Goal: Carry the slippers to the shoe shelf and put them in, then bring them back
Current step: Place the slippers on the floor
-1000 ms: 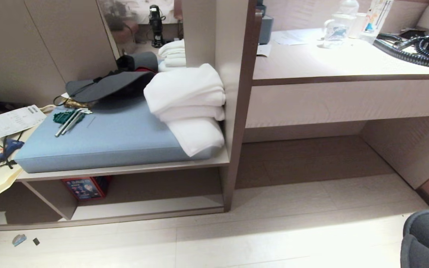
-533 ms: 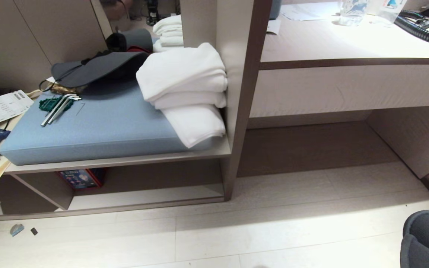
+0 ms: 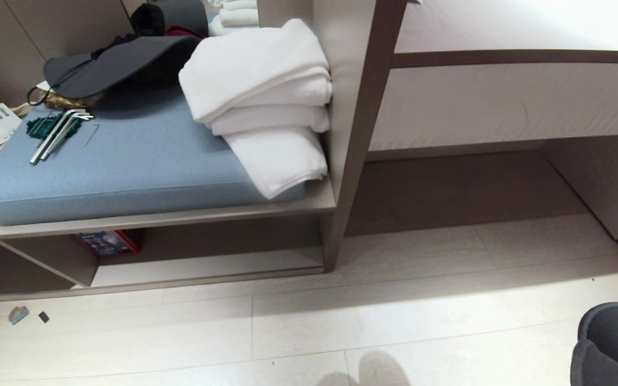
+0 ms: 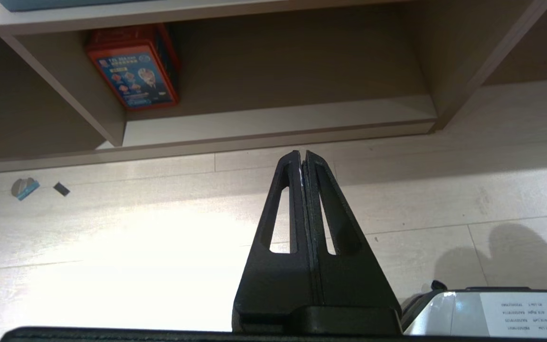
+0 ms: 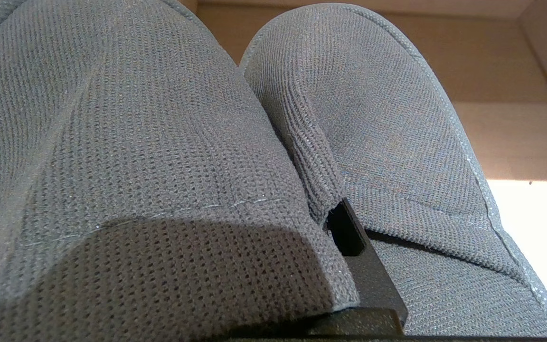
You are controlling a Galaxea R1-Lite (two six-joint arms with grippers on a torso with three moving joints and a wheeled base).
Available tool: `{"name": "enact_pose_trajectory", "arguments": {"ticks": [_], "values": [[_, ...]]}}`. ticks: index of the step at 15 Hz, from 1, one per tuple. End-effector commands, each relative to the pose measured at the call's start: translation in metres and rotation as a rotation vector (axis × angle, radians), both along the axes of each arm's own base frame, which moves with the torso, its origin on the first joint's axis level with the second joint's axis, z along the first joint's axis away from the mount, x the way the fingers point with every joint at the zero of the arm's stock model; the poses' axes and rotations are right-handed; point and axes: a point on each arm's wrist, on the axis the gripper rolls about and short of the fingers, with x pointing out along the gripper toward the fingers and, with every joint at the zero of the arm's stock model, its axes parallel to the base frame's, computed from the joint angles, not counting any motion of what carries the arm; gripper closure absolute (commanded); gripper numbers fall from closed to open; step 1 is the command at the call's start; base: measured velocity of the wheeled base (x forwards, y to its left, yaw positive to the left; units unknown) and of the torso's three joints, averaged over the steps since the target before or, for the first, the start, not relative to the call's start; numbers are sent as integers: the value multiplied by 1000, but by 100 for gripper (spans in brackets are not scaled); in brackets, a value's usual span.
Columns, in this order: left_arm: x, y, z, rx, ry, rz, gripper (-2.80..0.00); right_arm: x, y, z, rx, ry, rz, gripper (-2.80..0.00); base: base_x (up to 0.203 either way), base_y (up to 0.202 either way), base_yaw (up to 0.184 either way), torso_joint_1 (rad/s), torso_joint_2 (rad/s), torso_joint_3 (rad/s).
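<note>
The dark grey slippers hang at the lower right corner of the head view, above the pale floor. In the right wrist view the pair fills the picture side by side, with my right gripper shut on their inner edges; only one black finger shows. The shoe shelf is the low cubby under the cushioned bench, ahead and to the left. My left gripper is shut and empty, pointing at the floor in front of the shoe shelf's base board.
On the bench lie a blue cushion, folded white towels, a black hat and hex keys. A red box stands inside the cubby at its left. A long counter runs to the right. Small scraps lie on the floor.
The whole head view has tipped downward, so the furniture sits higher in the picture and more floor shows. The slippers keep their place at the lower right corner.
</note>
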Motion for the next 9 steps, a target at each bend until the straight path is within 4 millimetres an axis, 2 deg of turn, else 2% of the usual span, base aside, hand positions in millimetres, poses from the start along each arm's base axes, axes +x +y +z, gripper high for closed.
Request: {"name": "enact_pose_trajectory", "arguments": {"ticks": [1,9], "values": [[0,0,0,0,1,-2,0,0,0,0,0,2,1,0,0,0,0,5,0,-193],[0,0,0,-3,0,0,0,0,0,0,0,2,1,0,0,0,0,5,2,-196]]}}
